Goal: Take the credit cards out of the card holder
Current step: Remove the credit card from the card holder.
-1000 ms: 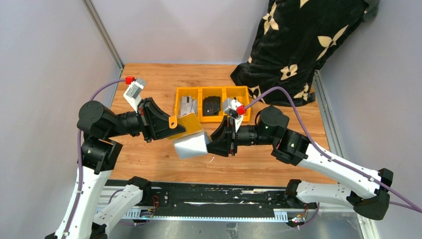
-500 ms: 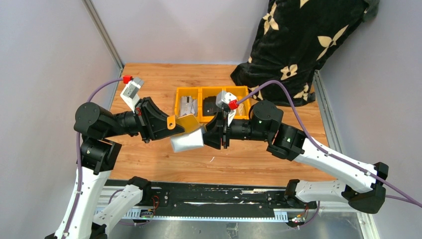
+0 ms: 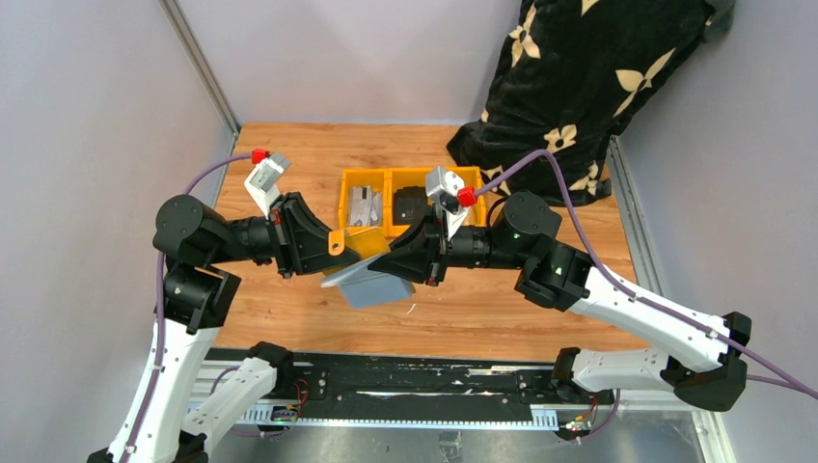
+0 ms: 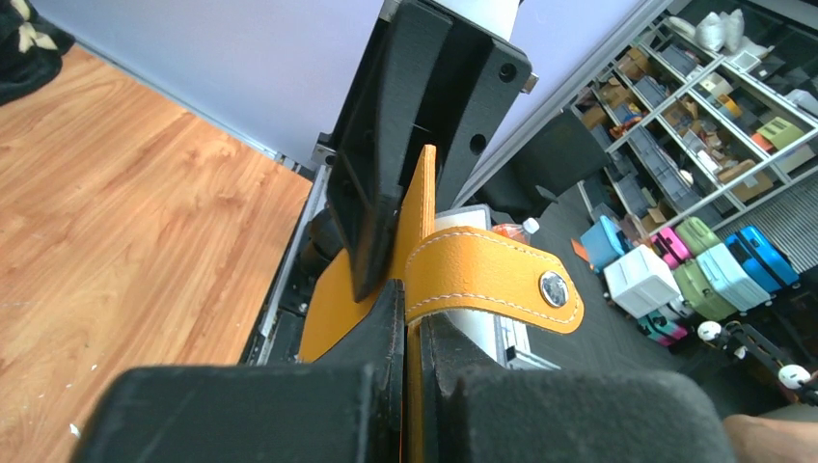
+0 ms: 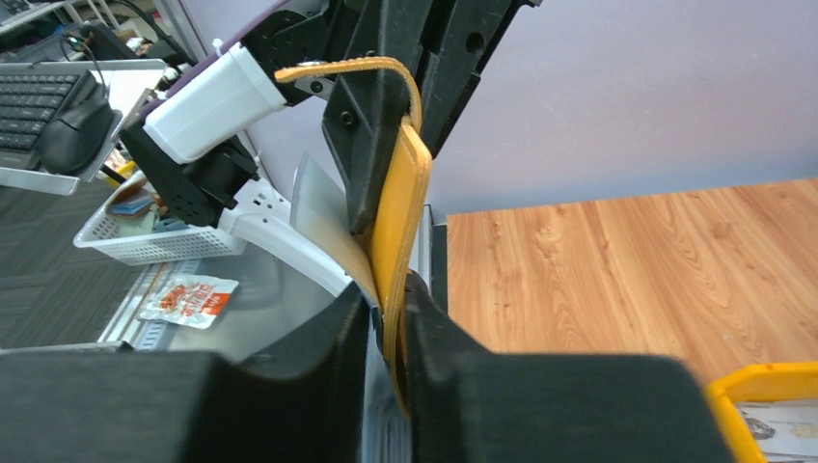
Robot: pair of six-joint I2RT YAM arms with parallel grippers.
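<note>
1. White lower links and black joint housings on left arm (image 3: 172,371) and right arm (image 3: 644,311).
2. Purple cables (image 3: 205,173) end at red connectors (image 3: 259,154) beside grey wrist cameras (image 3: 261,179).
3. Matte black wedge-shaped fingers on left pincer (image 4: 406,318) and right pincer (image 5: 388,318).

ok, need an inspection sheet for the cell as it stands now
Surface: wooden table, no spills seen.
Job's things: card holder held in the air between the arms; its grey inner sleeves stick out below it.
Clutter: orange-yellow bins at the back; black wallet in the middle one, pale items in the left.
Grippers: left tool shut on the card holder; right tool closed around its other edge.
Cables: purple cable on each wrist, no snag seen.
Surroundings: black floral fabric back right.
</note>
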